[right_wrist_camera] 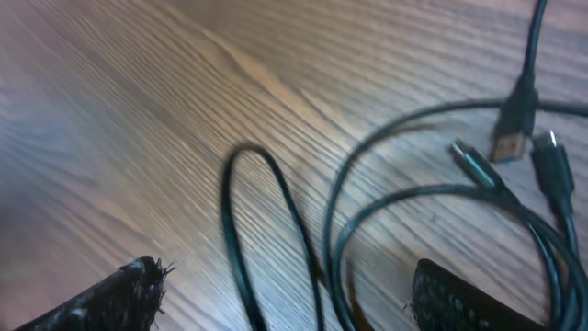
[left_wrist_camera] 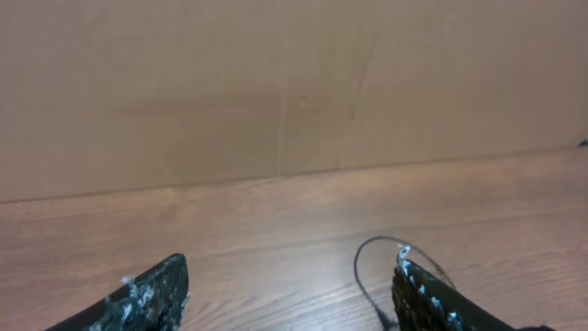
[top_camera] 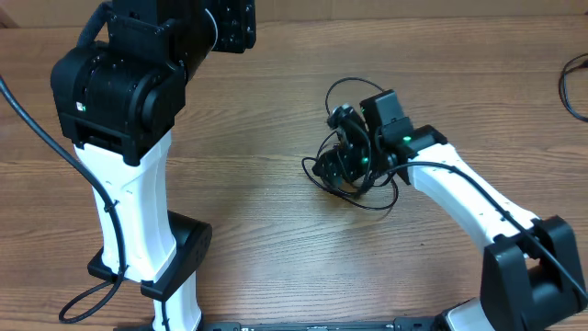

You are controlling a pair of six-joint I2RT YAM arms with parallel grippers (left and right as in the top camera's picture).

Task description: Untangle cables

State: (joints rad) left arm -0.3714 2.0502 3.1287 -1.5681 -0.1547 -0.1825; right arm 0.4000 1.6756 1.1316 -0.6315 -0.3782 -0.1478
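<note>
The cables [top_camera: 354, 175] lie in a small black bundle on the wooden table, right of centre, with loops sticking out. My right gripper [top_camera: 344, 152] hangs directly over the bundle, open; in the right wrist view [right_wrist_camera: 289, 290] several cable strands [right_wrist_camera: 276, 221] run between its fingers, and plug ends [right_wrist_camera: 510, 138] lie at the upper right. My left gripper [left_wrist_camera: 289, 290] is open and empty at the far side of the table; one cable loop [left_wrist_camera: 367, 262] shows by its right finger.
The left arm's white column and black base [top_camera: 138, 230] stand at the left. A black cable [top_camera: 574, 87] lies curled on the table at the right edge. A brown wall [left_wrist_camera: 294, 83] rises behind the table.
</note>
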